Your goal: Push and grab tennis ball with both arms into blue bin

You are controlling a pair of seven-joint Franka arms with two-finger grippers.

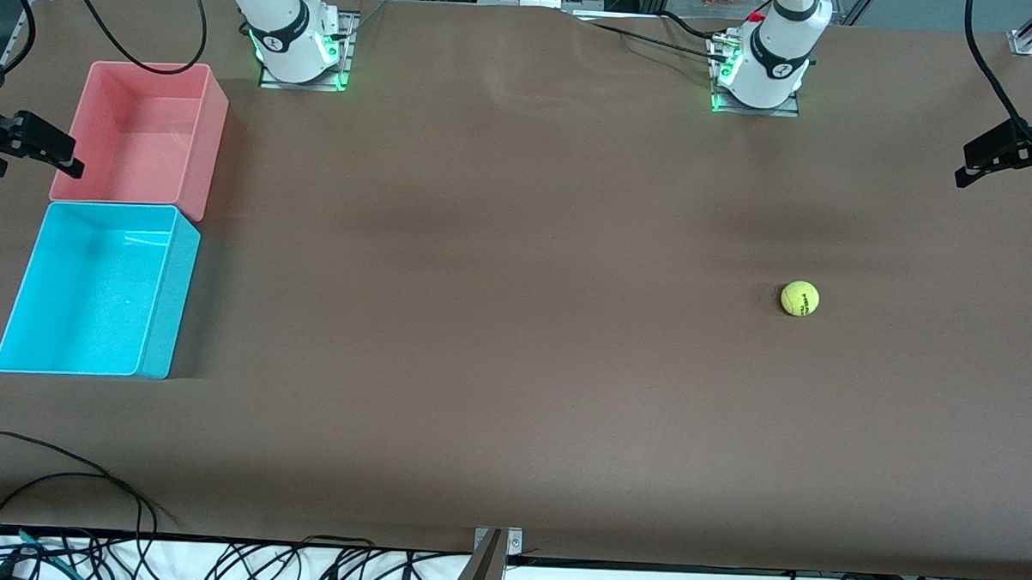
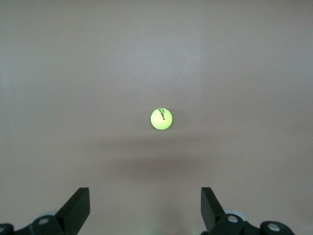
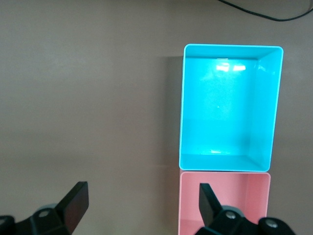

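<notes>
The yellow-green tennis ball [image 1: 800, 298] [image 2: 161, 119] lies on the brown table toward the left arm's end. The blue bin [image 1: 166, 295] [image 3: 274, 105] stands empty at the right arm's end, nearer the front camera than the pink bin. My left gripper [image 2: 145, 208] hangs high over the table with the ball well ahead of its wide-apart fingers, open and holding nothing. My right gripper [image 3: 144, 205] is also open and empty, high over the table beside the two bins. In the front view both arm bases show; the grippers are at the side edges of that view.
An empty pink bin [image 1: 212, 133] [image 3: 188, 205] touches the blue bin on the side toward the robots' bases. My black grippers [image 1: 1014, 153] reach in at both ends of the table. Cables [image 1: 89, 481] lie over the front edge. Brown table [image 1: 480, 323] stretches between ball and bins.
</notes>
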